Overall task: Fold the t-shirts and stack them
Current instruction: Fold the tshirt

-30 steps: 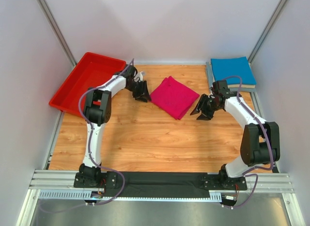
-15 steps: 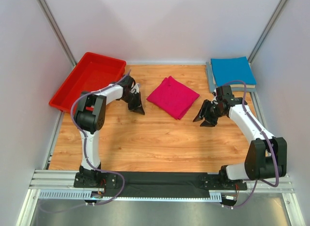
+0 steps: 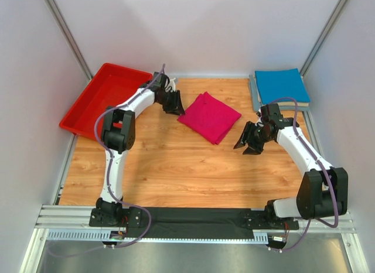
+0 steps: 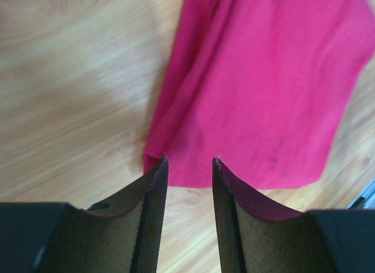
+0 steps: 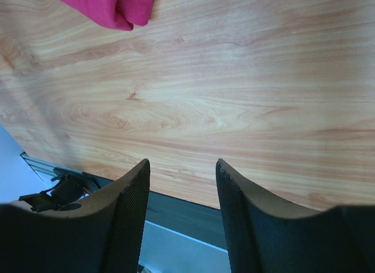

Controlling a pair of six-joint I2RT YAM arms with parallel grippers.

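The magenta t-shirt (image 3: 209, 116) lies folded into a rough square in the middle of the table. My left gripper (image 3: 174, 103) is at its left corner. In the left wrist view the gripper (image 4: 189, 160) stands open, with its tips just over the near hem of the magenta t-shirt (image 4: 263, 79) and nothing between the fingers. My right gripper (image 3: 246, 143) hovers right of the shirt and apart from it. It is open over bare wood (image 5: 183, 161), and only a corner of the magenta t-shirt (image 5: 111, 6) shows in its wrist view. The blue t-shirt (image 3: 280, 85) lies folded at the back right, on top of a greyish one (image 3: 296, 105).
A red plastic bin (image 3: 96, 100) sits at the back left, close behind my left arm. Grey walls close in the table on three sides. A metal rail (image 3: 193, 217) with both arm bases runs along the near edge.
My left gripper swung toward the near side, away from the shirt, then came back up to its left corner. My right gripper drew back slightly from the shirt's right corner.
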